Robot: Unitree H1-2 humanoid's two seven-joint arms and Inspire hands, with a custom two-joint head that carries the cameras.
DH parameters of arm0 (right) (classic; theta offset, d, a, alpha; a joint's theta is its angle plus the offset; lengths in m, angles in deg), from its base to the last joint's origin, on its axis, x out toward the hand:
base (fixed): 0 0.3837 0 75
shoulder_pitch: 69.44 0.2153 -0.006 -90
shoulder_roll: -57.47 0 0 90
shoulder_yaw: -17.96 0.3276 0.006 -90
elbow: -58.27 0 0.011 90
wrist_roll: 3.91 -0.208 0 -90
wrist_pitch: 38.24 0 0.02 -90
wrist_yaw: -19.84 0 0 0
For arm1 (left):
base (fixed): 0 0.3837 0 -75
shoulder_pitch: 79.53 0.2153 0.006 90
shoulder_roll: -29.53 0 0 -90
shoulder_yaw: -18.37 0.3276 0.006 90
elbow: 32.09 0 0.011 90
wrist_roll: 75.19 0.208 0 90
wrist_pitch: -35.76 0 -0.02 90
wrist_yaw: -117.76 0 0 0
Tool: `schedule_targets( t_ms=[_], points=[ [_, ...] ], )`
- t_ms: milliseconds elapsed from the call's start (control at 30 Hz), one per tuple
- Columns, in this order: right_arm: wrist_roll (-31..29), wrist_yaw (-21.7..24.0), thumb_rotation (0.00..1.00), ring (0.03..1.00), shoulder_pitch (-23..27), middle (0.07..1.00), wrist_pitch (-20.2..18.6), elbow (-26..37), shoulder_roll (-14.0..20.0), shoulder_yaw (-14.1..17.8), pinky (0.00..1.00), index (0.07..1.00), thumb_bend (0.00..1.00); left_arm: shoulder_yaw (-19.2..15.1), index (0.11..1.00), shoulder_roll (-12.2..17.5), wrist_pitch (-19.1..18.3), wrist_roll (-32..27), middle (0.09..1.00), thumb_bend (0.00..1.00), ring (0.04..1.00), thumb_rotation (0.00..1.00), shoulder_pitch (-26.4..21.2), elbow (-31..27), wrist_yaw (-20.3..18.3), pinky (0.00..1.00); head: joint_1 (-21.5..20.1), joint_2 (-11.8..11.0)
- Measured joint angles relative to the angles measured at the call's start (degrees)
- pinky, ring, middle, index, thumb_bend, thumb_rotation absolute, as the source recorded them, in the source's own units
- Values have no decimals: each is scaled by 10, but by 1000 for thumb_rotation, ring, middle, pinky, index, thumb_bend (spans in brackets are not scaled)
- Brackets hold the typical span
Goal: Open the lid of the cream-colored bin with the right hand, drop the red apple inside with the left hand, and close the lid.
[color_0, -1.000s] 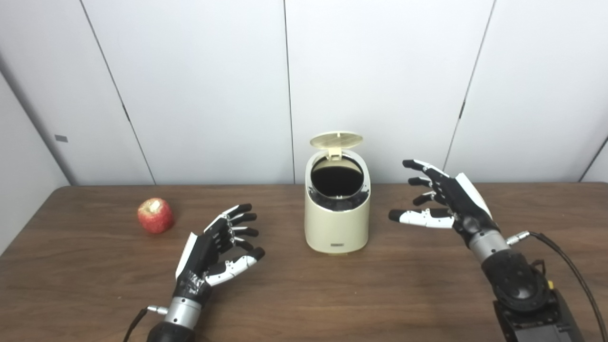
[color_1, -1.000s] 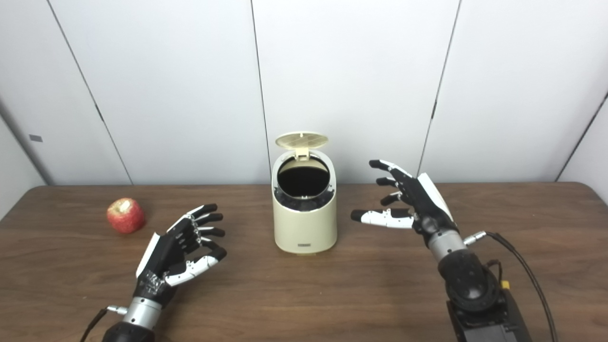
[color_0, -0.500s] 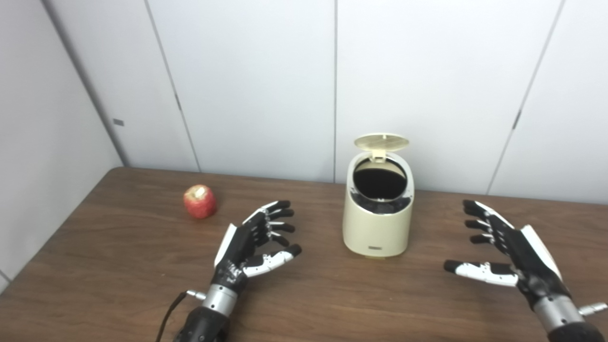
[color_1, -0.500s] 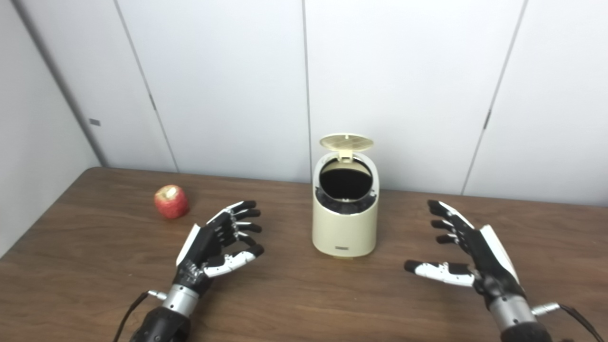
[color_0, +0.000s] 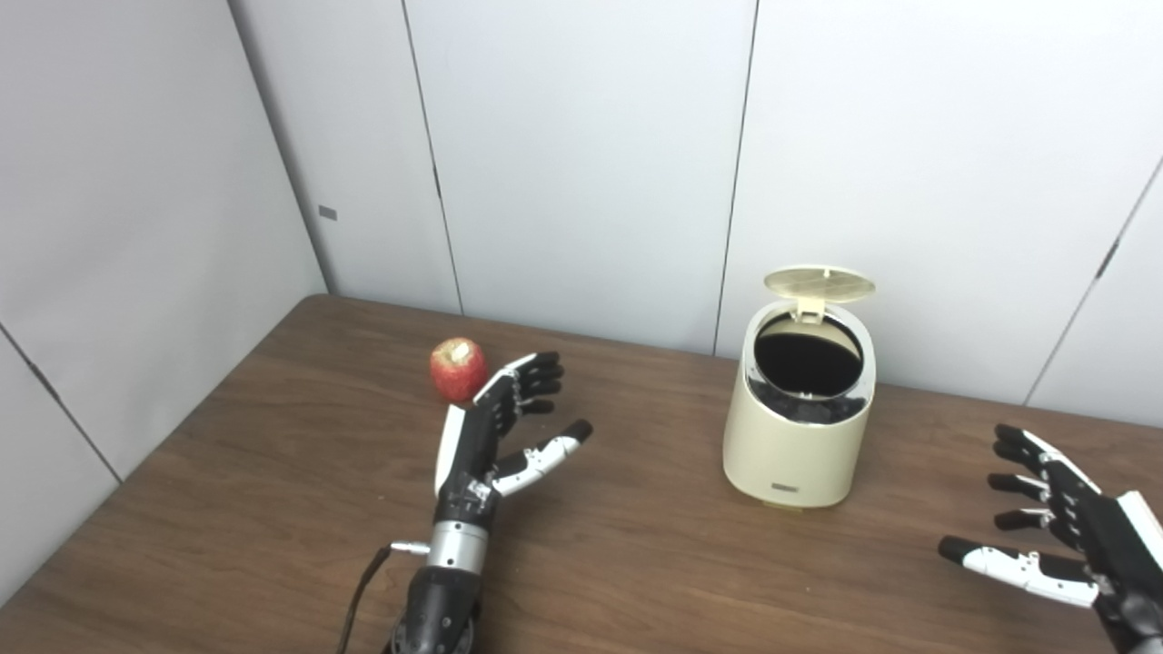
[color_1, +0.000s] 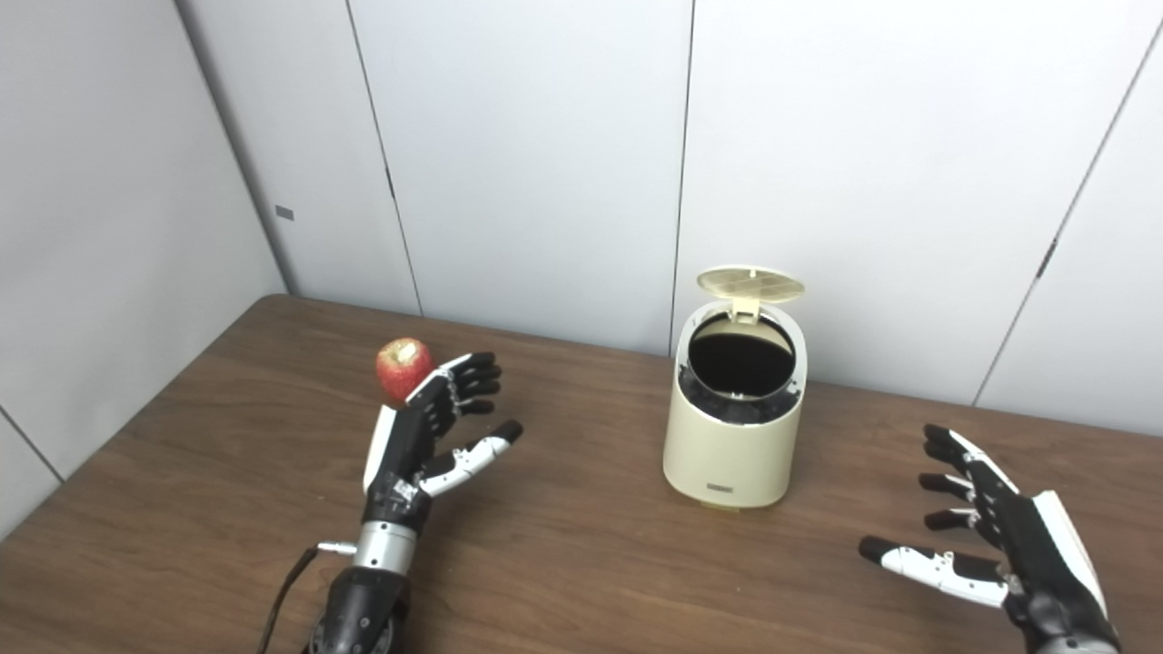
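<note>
The cream-colored bin (color_0: 800,427) stands on the wooden table (color_0: 636,563) near the back wall. Its lid (color_0: 820,282) is tipped up at the back and the dark inside shows. The red apple (color_0: 457,369) with a bitten top sits to the bin's left; it also shows in the right eye view (color_1: 402,368). My left hand (color_0: 495,427) is open and empty, its fingertips just right of the apple. My right hand (color_0: 1063,527) is open and empty at the lower right, well apart from the bin.
Grey wall panels close the back and the left side. The table's left edge (color_0: 154,454) runs diagonally. A cable (color_0: 359,590) trails from my left wrist.
The camera has turned left, so the whole scene has shifted right. My left hand has reached forward to the apple. My right hand has drawn back from the bin toward the table's front.
</note>
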Motion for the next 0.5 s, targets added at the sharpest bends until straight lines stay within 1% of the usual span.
schedule_targets(
  t_ms=[100,200,267,300,367,433,500],
  points=[
    [0,0,270,759,0,867,0,0,0,-1,555,859,791,-9,811,31,-6,3,811,724,795,171,-11,-2,1,679,3,-2],
    [3,0,283,756,0,869,0,0,0,-4,541,861,793,-16,804,53,-26,6,816,763,801,188,-25,-17,3,680,4,-3],
    [4,0,300,757,0,873,0,0,0,-5,541,866,800,-18,813,64,-42,14,835,750,826,150,-37,-24,9,711,4,-3],
    [4,0,301,757,0,874,0,0,0,-5,543,867,801,-20,818,69,-56,21,844,748,838,138,-44,-26,11,733,4,-3],
    [4,0,302,752,0,867,0,0,0,-5,537,862,811,-21,830,79,-72,27,863,755,856,122,-53,-31,12,754,4,-3],
    [2,0,297,742,0,858,0,0,0,-4,526,854,814,-20,848,91,-80,27,877,771,862,135,-62,-32,11,757,4,-3],
    [1,0,299,734,0,852,0,0,0,-3,510,846,820,-19,848,105,-86,34,874,821,855,186,-69,-31,9,742,3,-4]
  ],
)
